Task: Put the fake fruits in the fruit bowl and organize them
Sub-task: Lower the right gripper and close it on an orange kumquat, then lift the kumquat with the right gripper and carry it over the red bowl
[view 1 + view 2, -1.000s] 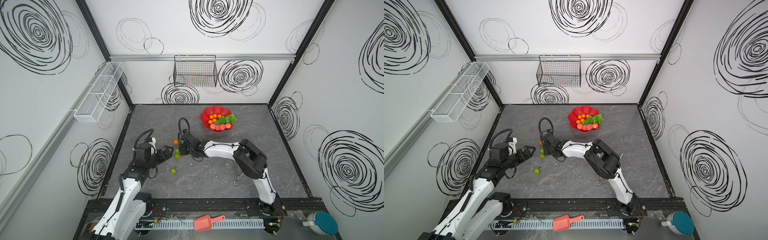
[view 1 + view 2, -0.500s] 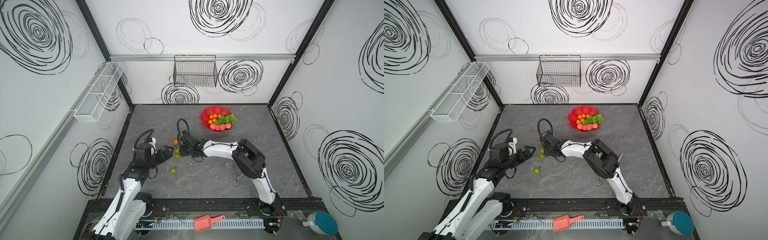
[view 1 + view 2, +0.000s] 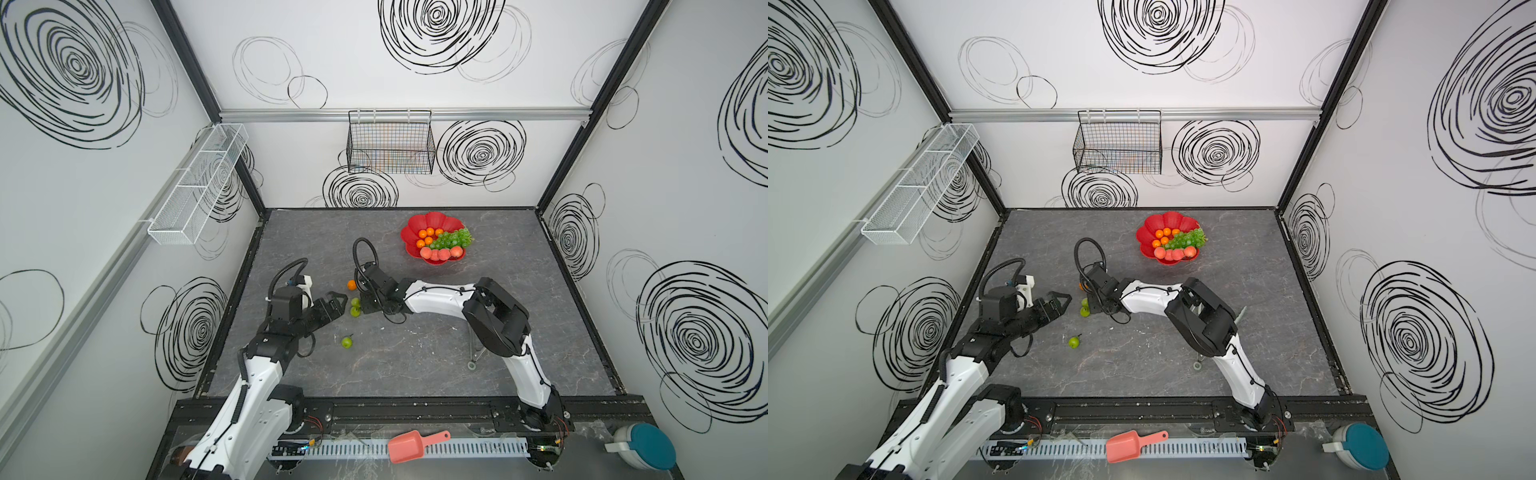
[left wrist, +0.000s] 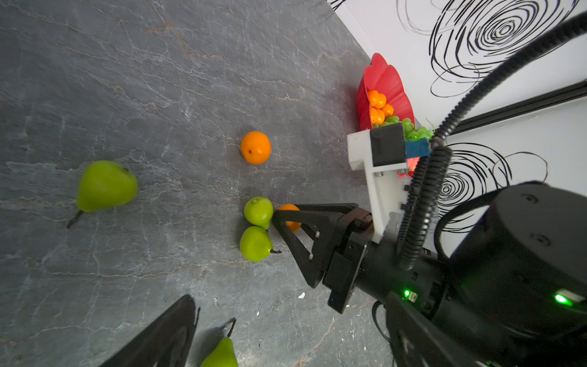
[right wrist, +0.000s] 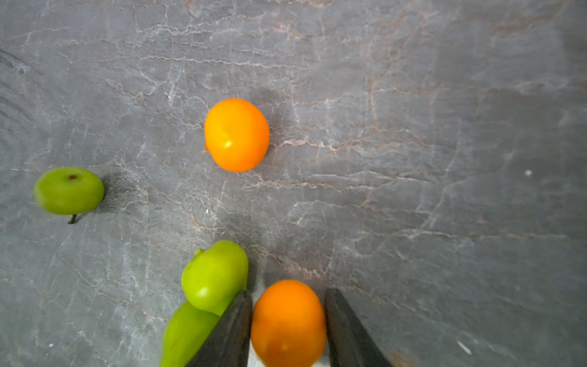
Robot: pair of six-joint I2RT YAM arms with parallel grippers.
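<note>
The red fruit bowl [image 3: 411, 230] [image 3: 1145, 237] [image 4: 384, 79] stands at the back right of the table. It holds oranges [image 3: 429, 235], green grapes [image 3: 455, 237] and peaches [image 3: 440, 253]. Mid-table, my right gripper [image 3: 362, 308] [image 5: 287, 294] is shut on an orange [image 5: 287, 321] [image 4: 287, 208] that rests on the table. Two touching pears [image 3: 355, 306] [image 4: 257, 227] [image 5: 214, 273] lie against one of its fingers. A loose orange [image 3: 352, 284] [image 5: 236, 135] lies just beyond. Other pears [image 3: 346, 342] [image 4: 106, 186] lie nearby. My left gripper [image 3: 338, 301] [image 4: 286, 352] hovers open left of the pears, holding nothing.
A black wire basket [image 3: 390, 143] hangs on the back wall and a white mesh shelf [image 3: 195, 187] on the left wall. A salmon scoop [image 3: 411, 445] and a teal-lidded container [image 3: 644, 446] lie off the table's front edge. A small metal piece [image 3: 471, 365] stands beside the right arm.
The right gripper has edged left and its jaws have narrowed onto the orange. The left arm and the loose fruits have stayed put.
</note>
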